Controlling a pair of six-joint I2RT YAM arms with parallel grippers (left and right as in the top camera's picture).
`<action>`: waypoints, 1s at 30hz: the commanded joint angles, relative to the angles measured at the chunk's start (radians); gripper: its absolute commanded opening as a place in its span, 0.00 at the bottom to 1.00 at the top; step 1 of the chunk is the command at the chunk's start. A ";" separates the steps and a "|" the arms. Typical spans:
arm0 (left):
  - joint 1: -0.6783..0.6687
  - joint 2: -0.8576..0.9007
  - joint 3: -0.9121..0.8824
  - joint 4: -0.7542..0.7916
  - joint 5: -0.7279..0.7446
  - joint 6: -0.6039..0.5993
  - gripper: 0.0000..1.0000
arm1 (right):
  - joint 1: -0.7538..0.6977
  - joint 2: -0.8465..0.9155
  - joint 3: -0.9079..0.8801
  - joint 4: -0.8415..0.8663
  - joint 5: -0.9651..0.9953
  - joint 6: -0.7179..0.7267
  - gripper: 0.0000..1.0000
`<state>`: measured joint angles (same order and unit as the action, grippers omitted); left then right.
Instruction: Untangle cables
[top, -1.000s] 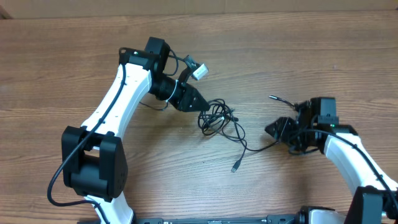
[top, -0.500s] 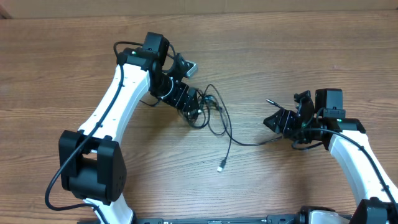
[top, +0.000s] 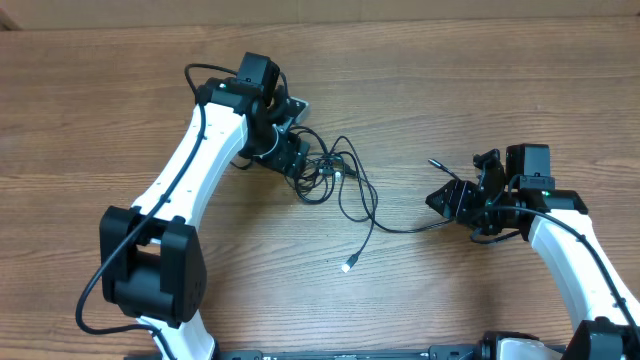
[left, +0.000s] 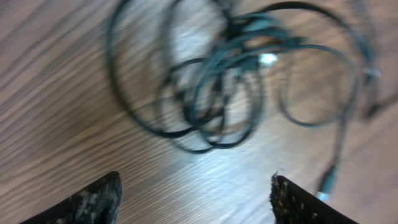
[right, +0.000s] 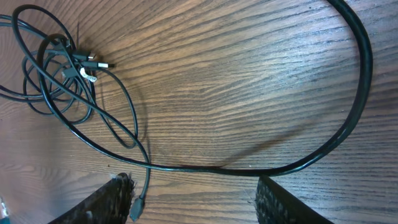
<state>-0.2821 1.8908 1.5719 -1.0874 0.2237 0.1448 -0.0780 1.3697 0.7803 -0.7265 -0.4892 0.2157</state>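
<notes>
The cables lie as a tangle of thin black loops on the wooden table, just right of my left gripper. In the left wrist view the tangle is ahead of the open left gripper, with only bare wood between its fingers. One strand runs from the tangle to my right gripper. A loose plug end lies at mid-table. In the right wrist view that strand arcs just ahead of the open right gripper, and the plug lies by the left finger.
Another plug end sticks out above the right gripper. The left arm crosses the table's left half and the right arm comes in from the lower right. A pale strip borders the table's far edge.
The left gripper was shut on the tangle, drew it down and left, then opened and let it go. The loose plug end slid left. The right gripper shifted up slightly.
</notes>
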 joint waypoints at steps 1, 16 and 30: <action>-0.006 0.019 0.013 0.006 -0.144 -0.137 0.80 | -0.002 -0.013 0.018 0.002 0.011 -0.008 0.61; -0.016 0.019 -0.056 0.122 -0.042 -0.161 0.77 | -0.002 -0.013 0.018 -0.003 0.011 -0.008 0.62; -0.055 0.019 -0.227 0.362 0.008 -0.168 0.50 | -0.002 -0.013 0.018 -0.009 0.005 -0.008 0.62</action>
<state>-0.3244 1.9011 1.3525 -0.7502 0.2062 -0.0189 -0.0780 1.3697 0.7803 -0.7349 -0.4858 0.2153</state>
